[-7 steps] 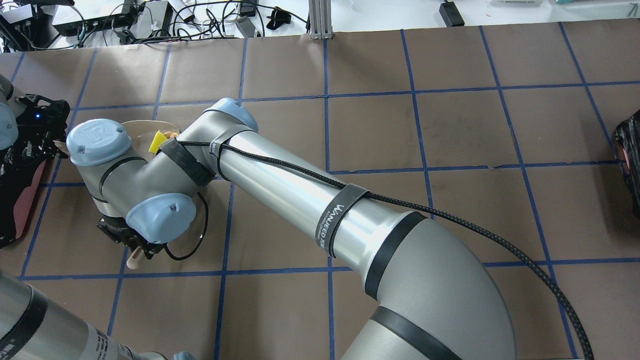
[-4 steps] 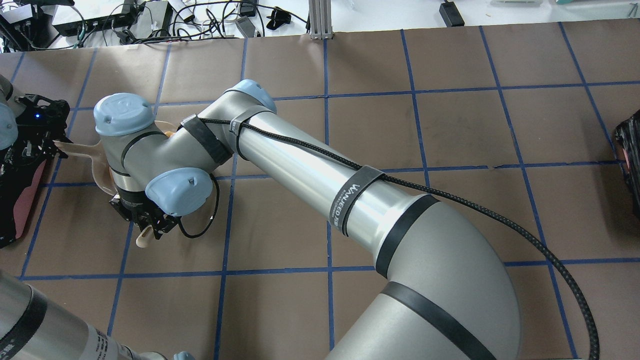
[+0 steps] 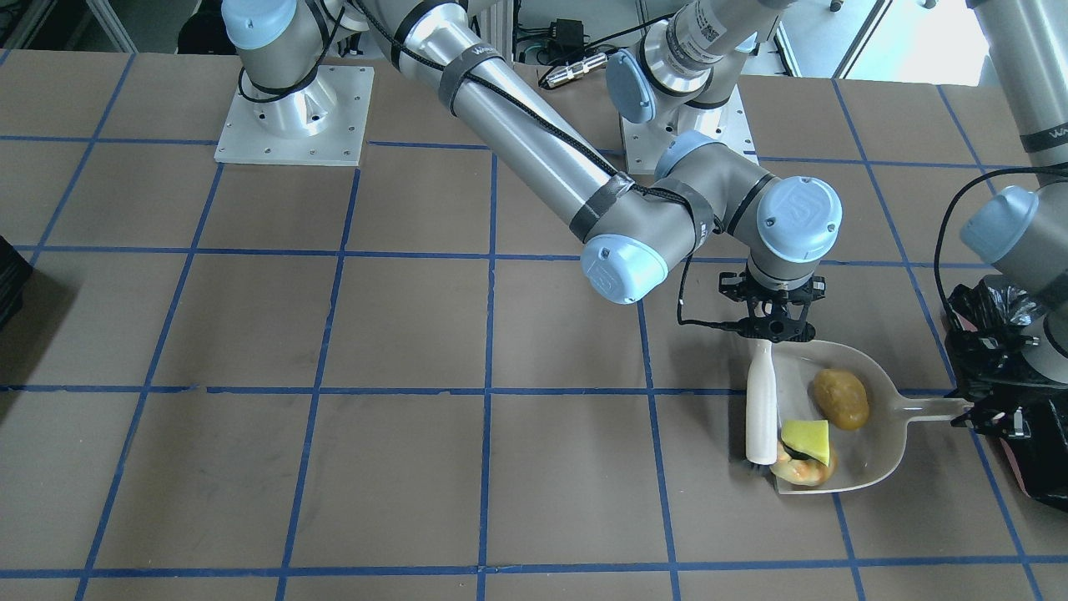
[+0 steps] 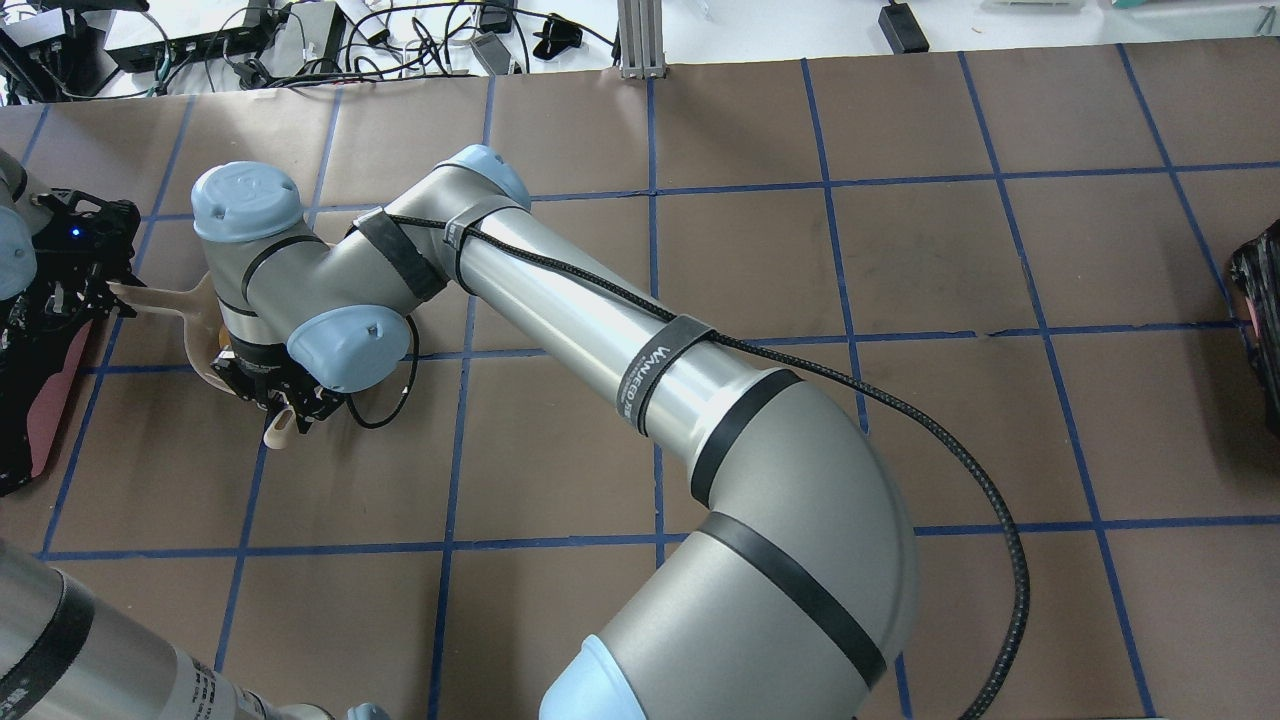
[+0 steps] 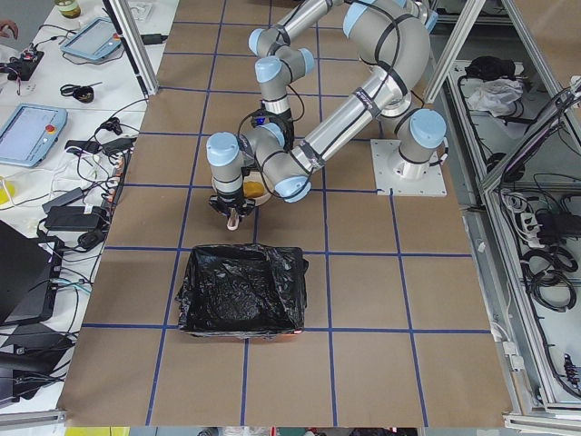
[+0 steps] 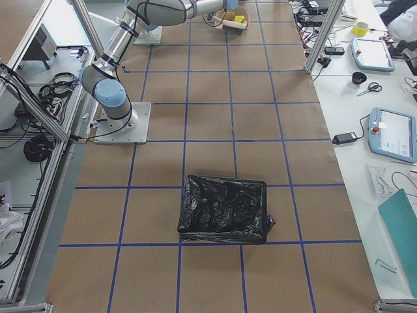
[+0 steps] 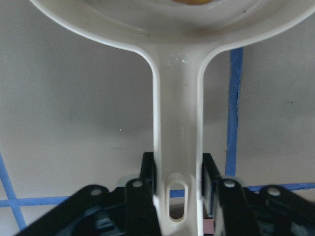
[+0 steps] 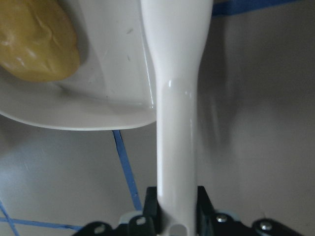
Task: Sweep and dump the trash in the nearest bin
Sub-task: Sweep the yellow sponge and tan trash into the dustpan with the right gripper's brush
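Observation:
The white dustpan (image 3: 876,451) is held above the table and holds the trash: a brownish-yellow potato lump (image 3: 841,399), a yellow-green sponge (image 3: 808,440) and a pale apple slice (image 3: 803,472). My left gripper (image 3: 972,413) is shut on the dustpan handle (image 7: 177,123). My right gripper (image 3: 772,327) is shut on the white brush handle (image 3: 761,401), which lies along the pan's open side, its head beside the sponge. The right wrist view shows the brush handle (image 8: 177,123) and the potato (image 8: 37,42). In the overhead view the right arm (image 4: 300,290) hides the trash. The pink-sided, black-bagged bin (image 3: 1035,467) stands right behind my left gripper.
The bin (image 4: 50,400) sits at the table's left edge in the overhead view and shows as a black-lined box (image 5: 241,291) in the exterior left view. A second black-bagged bin (image 6: 225,208) stands at the far right end. The right arm's cable (image 4: 900,420) hangs over the table's middle.
My right gripper has carried the brush away from the robot's base, toward the dustpan. The right arm's wrist now covers the sponge that showed earlier. The left gripper and dustpan handle have stayed put.

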Controlling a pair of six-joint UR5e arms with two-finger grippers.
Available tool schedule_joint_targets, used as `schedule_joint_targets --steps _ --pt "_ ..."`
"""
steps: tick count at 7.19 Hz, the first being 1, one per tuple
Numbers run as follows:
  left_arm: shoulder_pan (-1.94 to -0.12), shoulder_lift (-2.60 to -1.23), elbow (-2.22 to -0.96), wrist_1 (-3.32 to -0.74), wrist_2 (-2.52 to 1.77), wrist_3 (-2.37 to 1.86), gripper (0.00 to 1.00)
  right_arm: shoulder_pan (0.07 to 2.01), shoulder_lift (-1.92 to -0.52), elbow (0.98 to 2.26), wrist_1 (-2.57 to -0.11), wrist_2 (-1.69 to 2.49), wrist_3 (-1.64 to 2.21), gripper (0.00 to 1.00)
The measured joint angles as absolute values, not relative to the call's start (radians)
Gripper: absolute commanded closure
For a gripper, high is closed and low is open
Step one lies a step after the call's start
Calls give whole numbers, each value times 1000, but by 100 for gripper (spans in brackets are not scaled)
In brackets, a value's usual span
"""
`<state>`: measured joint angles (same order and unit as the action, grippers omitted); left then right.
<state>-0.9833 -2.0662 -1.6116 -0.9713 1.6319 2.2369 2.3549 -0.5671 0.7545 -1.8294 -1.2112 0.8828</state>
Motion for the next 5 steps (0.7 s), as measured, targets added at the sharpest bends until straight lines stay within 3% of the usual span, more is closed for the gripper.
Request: schedule_joint_targets --steps 3,5 --pt "-987 -2066 -1612 -972 1632 2222 100 2355 -553 742 -1778 -1337 456 100" --pt "-994 -2065 -1610 -973 1632 2211 100 2353 -589 762 -1724 -1359 450 100"
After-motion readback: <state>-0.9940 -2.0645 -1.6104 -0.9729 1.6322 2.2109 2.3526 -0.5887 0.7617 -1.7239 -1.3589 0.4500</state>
